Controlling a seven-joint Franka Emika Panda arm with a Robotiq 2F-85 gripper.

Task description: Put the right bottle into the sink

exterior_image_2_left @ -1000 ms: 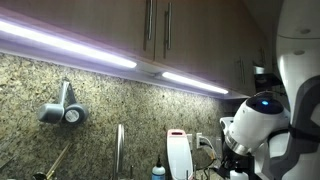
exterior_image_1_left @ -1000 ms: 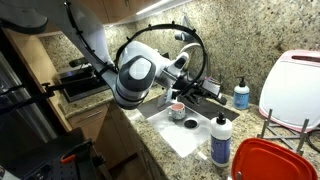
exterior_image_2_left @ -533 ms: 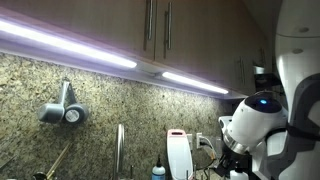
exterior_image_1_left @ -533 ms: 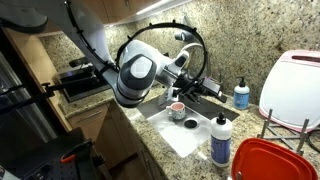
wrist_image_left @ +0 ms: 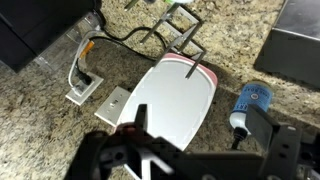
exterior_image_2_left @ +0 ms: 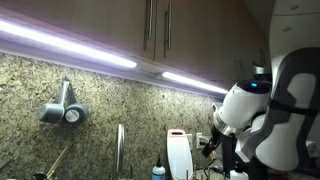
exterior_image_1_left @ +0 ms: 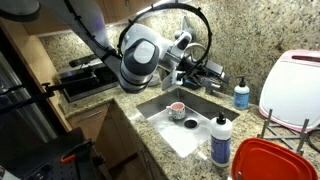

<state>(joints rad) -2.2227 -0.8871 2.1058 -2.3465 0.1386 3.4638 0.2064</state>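
Granite counter (exterior_image_1_left: 247, 118) w/ steel sink (exterior_image_1_left: 205, 104) as ref. landmark.

(a) Ext. view over the basin. White bottle (exterior_image_1_left: 221, 140), w/ black cap and bluish label, stands upright on the counter just beside the sink's near corner. It is well apart from the gripper (exterior_image_1_left: 205, 72), which hangs above the sink's far rim. Blue bottle (exterior_image_1_left: 241, 95), smaller, stands past the far rim by the backsplash. Cutting board (exterior_image_1_left: 293, 85), white, leans upright farther from the sink on that same side. A small cup (exterior_image_1_left: 177, 109) sits inside the basin. Jaw state can't be read here. Only this view shows the basin.

(b) Wrist view. Jaws are apart w/ nothing between them; dark fingers (wrist_image_left: 262, 125) frame the gripper (wrist_image_left: 198, 120) opening. Beyond it are the cutting board (wrist_image_left: 175, 95) and the blue bottle (wrist_image_left: 250, 105) just beside the board's edge. A wall outlet (wrist_image_left: 84, 85) w/ a plug in it shows here.

(c) Ext. view along the backsplash. Shows under-cabinet light strips (exterior_image_2_left: 70, 45), faucet (exterior_image_2_left: 118, 148), cutting board top (exterior_image_2_left: 178, 150) and the arm (exterior_image_2_left: 250, 105). Gripper made out at the right.
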